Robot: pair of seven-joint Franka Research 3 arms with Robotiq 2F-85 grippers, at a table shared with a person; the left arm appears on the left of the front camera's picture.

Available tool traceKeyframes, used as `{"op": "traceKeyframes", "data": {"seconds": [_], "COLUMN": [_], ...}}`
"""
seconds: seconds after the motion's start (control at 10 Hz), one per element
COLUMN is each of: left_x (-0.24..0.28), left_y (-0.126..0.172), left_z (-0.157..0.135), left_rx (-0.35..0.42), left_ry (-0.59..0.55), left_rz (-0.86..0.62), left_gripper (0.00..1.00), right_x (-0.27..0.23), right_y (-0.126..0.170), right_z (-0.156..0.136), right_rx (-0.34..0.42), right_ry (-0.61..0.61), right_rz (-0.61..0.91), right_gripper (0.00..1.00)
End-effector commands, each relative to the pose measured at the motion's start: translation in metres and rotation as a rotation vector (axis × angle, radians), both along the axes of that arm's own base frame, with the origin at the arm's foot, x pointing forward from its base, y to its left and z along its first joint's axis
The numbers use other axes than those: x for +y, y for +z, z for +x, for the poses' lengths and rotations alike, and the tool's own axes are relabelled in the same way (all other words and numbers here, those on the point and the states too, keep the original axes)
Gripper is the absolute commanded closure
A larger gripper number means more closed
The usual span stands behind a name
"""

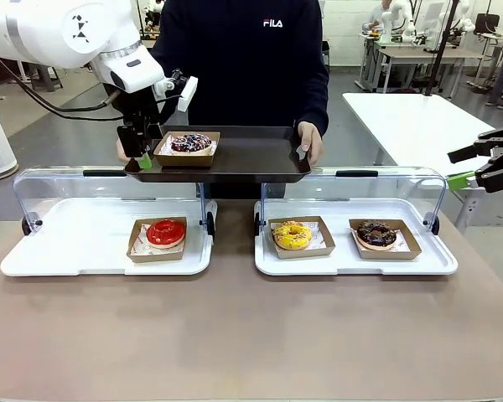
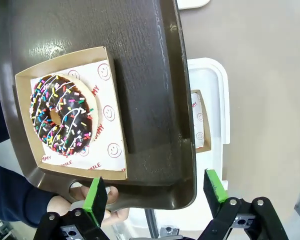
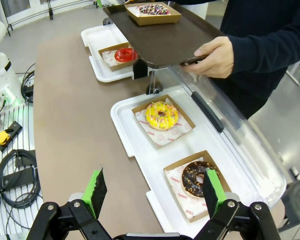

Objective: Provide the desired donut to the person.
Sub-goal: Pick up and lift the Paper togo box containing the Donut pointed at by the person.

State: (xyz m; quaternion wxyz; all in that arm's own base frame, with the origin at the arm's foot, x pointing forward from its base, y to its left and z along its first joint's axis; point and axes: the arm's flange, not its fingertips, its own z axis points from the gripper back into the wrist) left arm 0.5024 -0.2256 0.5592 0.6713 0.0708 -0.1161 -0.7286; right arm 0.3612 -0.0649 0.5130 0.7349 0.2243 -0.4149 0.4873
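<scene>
The left gripper (image 2: 155, 186) hangs with its jaws wide apart and nothing between them, over the near rim of the brown tray (image 2: 150, 75) the person (image 1: 251, 59) holds out. Just ahead of its fingertips, off towards one pad, sits the sprinkled donut (image 2: 60, 115) in its cardboard box (image 2: 119, 125), resting on that tray. The handover looks to be at its release stage. The next move calls for a clean lift straight away from the box, without nudging it or the tray rim. The right gripper (image 3: 152, 187) is likewise spread and empty, with the chocolate donut (image 3: 196, 178) just beyond it.
</scene>
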Motion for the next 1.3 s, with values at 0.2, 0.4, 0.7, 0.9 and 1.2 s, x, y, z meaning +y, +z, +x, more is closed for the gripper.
{"op": "traceKeyframes", "data": {"seconds": [0.2, 0.4, 0.7, 0.9, 1.2], "left_x": [0.0, 0.0, 0.015, 0.091, 0.206], "left_y": [0.0, 0.0, 0.034, 0.061, 0.038], "left_z": [0.002, 0.002, -0.01, -0.038, -0.087], "left_rx": [-0.017, -0.017, 0.002, 0.061, 0.049], "left_ry": [0.005, 0.005, 0.011, 0.113, 0.21], "left_rz": [0.002, 0.002, -0.08, -0.233, -0.453], "left_gripper": [0.0, 0.0, 0.0, 0.0, 0.0], "right_x": [0.001, 0.001, 0.001, 0.001, 0.001], "right_y": [-0.001, -0.001, -0.001, -0.001, -0.001], "right_z": [0.004, 0.004, 0.004, 0.004, 0.004], "right_rx": [-0.02, -0.02, -0.02, -0.02, -0.02], "right_ry": [0.012, 0.012, 0.012, 0.012, 0.012], "right_rz": [0.027, 0.027, 0.027, 0.027, 0.027], "right_gripper": [0.0, 0.0, 0.0, 0.0, 0.0]}}
